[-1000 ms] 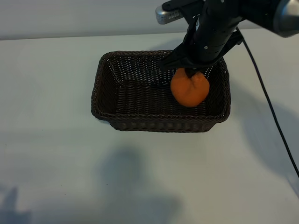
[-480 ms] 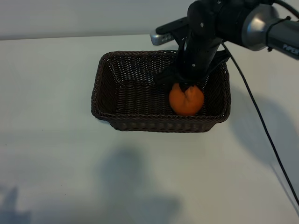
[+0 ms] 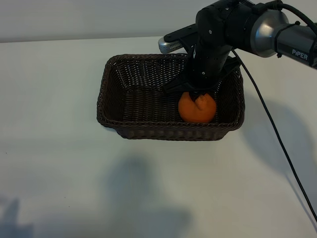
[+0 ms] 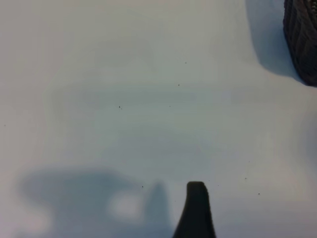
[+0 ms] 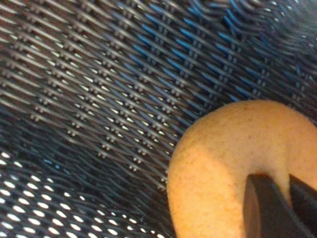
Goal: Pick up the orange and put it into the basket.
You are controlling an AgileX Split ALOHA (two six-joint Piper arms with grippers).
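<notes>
The orange [image 3: 196,109] sits low inside the dark-brown wicker basket [image 3: 143,132], close to its right end and near wall. My right gripper [image 3: 200,95] reaches down into the basket from above, shut on the lumpy knob at the orange's top. The right wrist view shows the orange [image 5: 223,163] against the woven wall [image 5: 99,99], with both dark fingers [image 5: 267,208] pressed close together on it. My left gripper hangs over bare table away from the basket; only one of its fingers [image 4: 196,210] shows, set wide and holding nothing.
The basket stands in the far middle of a white table [image 3: 64,163]. A black cable [image 3: 277,129] trails from the right arm across the table's right side. One corner of the basket [image 4: 303,39] shows in the left wrist view.
The right gripper has come down with the orange, which now lies lower in the basket and slightly further left. The left gripper has not moved.
</notes>
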